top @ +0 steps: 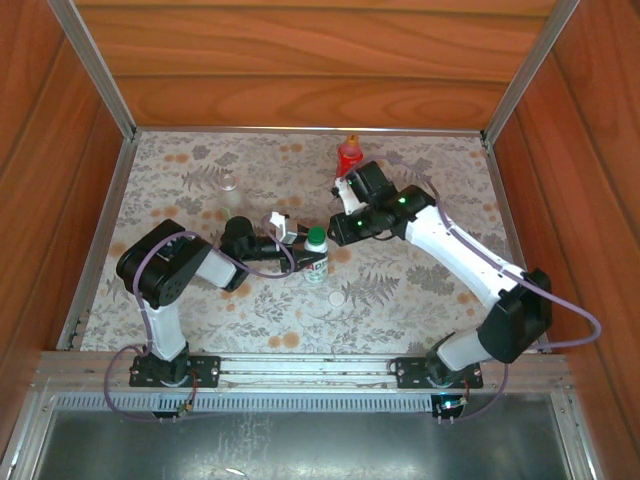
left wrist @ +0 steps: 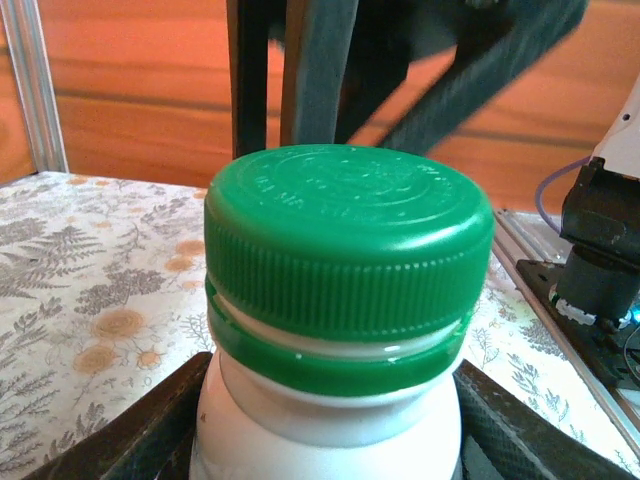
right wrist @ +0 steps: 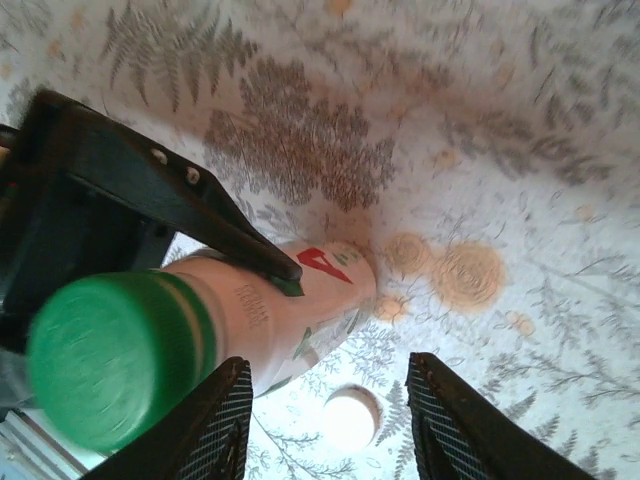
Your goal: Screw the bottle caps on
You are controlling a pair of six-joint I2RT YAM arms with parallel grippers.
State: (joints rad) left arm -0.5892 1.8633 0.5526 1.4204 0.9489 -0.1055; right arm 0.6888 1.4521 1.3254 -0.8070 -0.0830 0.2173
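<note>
The white bottle (top: pixel 316 262) with a printed label is held up above mid-table with the green cap (left wrist: pixel 348 243) on its neck. My left gripper (left wrist: pixel 325 432) is shut on the bottle's shoulder, a finger pressed to each side. My right gripper (right wrist: pixel 328 362) hangs open just right of the green cap (right wrist: pixel 105 360), touching nothing. On the table below, the white cap (right wrist: pixel 350 418) lies loose. At the back stands the red bottle (top: pixel 349 158) with a golden-brown cap (top: pixel 352 140) on top. The clear bottle (top: pixel 229 186) stands at the back left.
Wooden walls with metal rails (top: pixel 100 240) enclose the floral tabletop (top: pixel 420 300). In the top view the white cap (top: pixel 336 297) lies just in front of the white bottle. The two grippers sit close together, left gripper (top: pixel 298 243) and right gripper (top: pixel 336 230).
</note>
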